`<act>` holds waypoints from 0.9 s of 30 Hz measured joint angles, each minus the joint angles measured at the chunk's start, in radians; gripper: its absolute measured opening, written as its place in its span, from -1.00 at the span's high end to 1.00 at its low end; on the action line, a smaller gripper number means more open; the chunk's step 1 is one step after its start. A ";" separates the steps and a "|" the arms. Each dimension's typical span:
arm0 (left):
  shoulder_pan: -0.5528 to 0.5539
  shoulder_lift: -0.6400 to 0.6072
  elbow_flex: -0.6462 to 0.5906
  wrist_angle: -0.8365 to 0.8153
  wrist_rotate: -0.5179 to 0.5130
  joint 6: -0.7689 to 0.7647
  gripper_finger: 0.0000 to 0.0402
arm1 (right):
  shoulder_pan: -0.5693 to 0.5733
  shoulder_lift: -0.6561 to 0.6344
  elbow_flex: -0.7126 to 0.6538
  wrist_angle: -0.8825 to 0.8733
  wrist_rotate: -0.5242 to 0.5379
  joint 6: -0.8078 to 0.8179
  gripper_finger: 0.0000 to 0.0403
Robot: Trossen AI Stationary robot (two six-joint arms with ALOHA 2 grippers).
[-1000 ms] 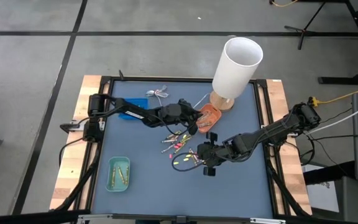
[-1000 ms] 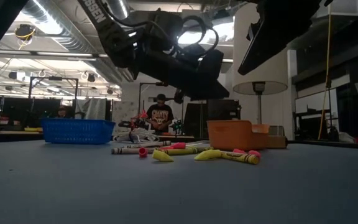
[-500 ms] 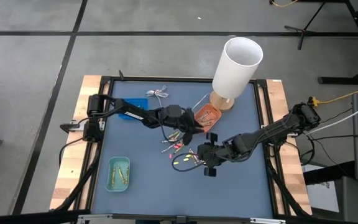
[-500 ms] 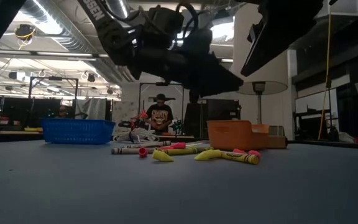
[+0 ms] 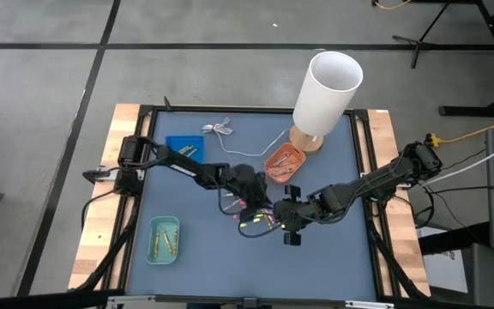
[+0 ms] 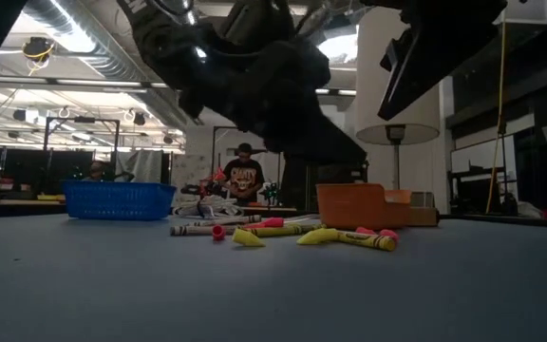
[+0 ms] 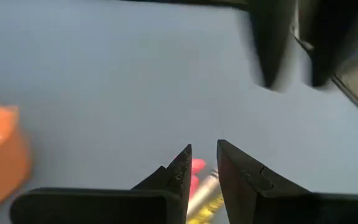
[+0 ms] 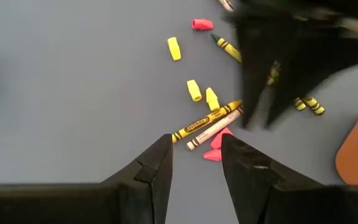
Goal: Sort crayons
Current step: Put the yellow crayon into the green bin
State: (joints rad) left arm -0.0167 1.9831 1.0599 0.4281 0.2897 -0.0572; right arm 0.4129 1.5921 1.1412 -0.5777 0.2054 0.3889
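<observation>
The crayons (image 5: 249, 209) lie loose in a small scatter near the middle of the blue tabletop (image 5: 204, 257), between the two arms and just in front of the orange tray (image 5: 283, 161). In the right wrist view a long yellow crayon (image 8: 205, 122) and a pale one (image 8: 213, 130) lie side by side, touching along their length, both on the same slanted axis. A dark green crayon (image 8: 227, 47) lies apart from them on a crossing slant. Short yellow stubs (image 8: 174, 48) and pink bits (image 8: 202, 24) lie around them, pointing every which way. From the low view the crayons (image 6: 283, 231) all lie flat, none standing on end.

The left tool (image 5: 260, 209) hangs over the scatter, its arm reaching in from the left edge of the tabletop. In its own wrist view its fingers (image 7: 179, 174) stand a narrow gap apart, pinching nothing, with a pink and a yellow crayon showing just beyond the tips.

The right tool (image 5: 273, 215) sits just beside the scatter on the right, well above the tabletop. Its fingers (image 8: 157, 165) are spread and empty, with the yellow and pale pair lying just past them.

More crayons (image 5: 166, 239) lie lengthwise in the green tray (image 5: 153, 253) near the front left corner. A blue basket (image 5: 181, 147) sits at the back left, and a white lamp (image 5: 327, 92) stands behind the orange tray.
</observation>
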 joint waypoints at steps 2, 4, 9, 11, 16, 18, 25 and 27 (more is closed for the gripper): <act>-0.027 0.000 0.000 -0.020 -0.004 0.060 0.70 | 0.000 0.000 0.000 0.000 0.000 0.000 0.33; -0.053 0.000 0.000 -0.029 -0.032 0.112 0.70 | 0.000 0.000 0.000 0.000 0.000 0.000 0.33; -0.114 0.000 0.000 -0.021 -0.141 0.217 0.70 | 0.000 0.000 0.000 0.000 -0.001 0.000 0.33; -0.133 0.000 0.000 -0.020 -0.180 0.225 0.70 | 0.000 0.000 0.000 0.000 -0.001 -0.001 0.33; -0.155 0.000 0.000 -0.017 -0.202 0.219 0.70 | 0.000 0.000 0.000 0.000 -0.008 -0.002 0.33; -0.155 0.005 0.010 -0.019 -0.202 0.198 0.70 | 0.000 0.000 0.000 0.000 -0.020 -0.003 0.33; -0.155 0.027 0.087 -0.070 -0.202 0.183 0.70 | 0.000 0.000 0.000 -0.008 -0.043 -0.003 0.33; -0.155 0.038 0.106 -0.098 -0.202 0.198 0.70 | 0.000 0.000 0.000 -0.020 -0.043 -0.003 0.33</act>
State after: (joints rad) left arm -0.1715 2.0211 1.1661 0.3305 0.0881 0.1403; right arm 0.4129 1.5921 1.1416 -0.5976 0.1623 0.3862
